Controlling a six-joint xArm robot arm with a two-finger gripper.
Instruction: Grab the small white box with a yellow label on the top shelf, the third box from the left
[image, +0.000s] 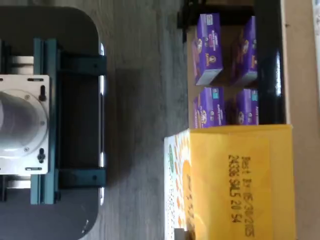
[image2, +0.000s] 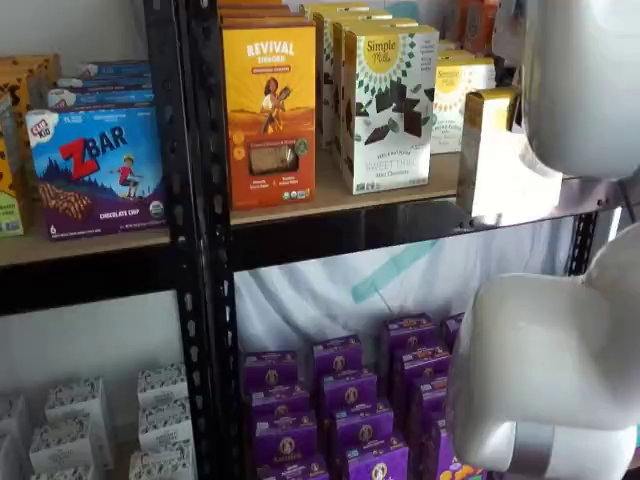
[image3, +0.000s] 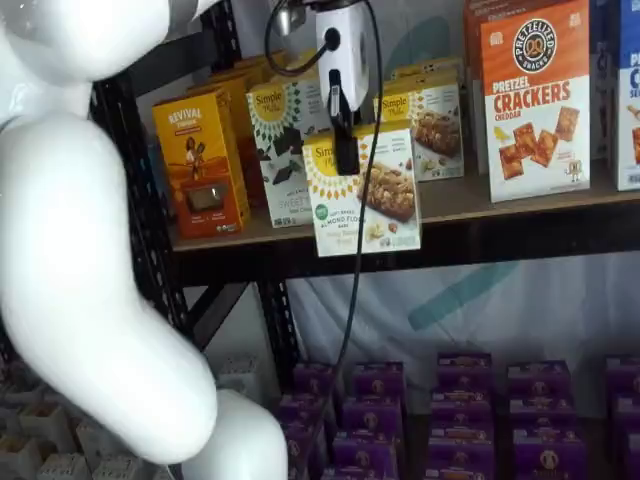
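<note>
The small white box (image3: 385, 200) with a yellow band on top hangs in front of the top shelf (image3: 520, 212), its lower edge in front of the dark front rail. My gripper (image3: 345, 150) reaches down onto it, with one black finger across its front face, shut on it. In a shelf view the box (image2: 495, 160) shows side-on, out past the shelf's rail (image2: 330, 235) at the right. In the wrist view the box's yellow top (image: 240, 180) with a printed date fills the near part of the picture.
A taller Simple Mills box (image2: 385, 110) and an orange Revival box (image2: 268, 110) stand on the same shelf, and a pretzel cracker box (image3: 535, 100) stands to the right. Purple boxes (image3: 460, 410) fill the lower shelf. My white arm (image3: 80, 250) blocks the left.
</note>
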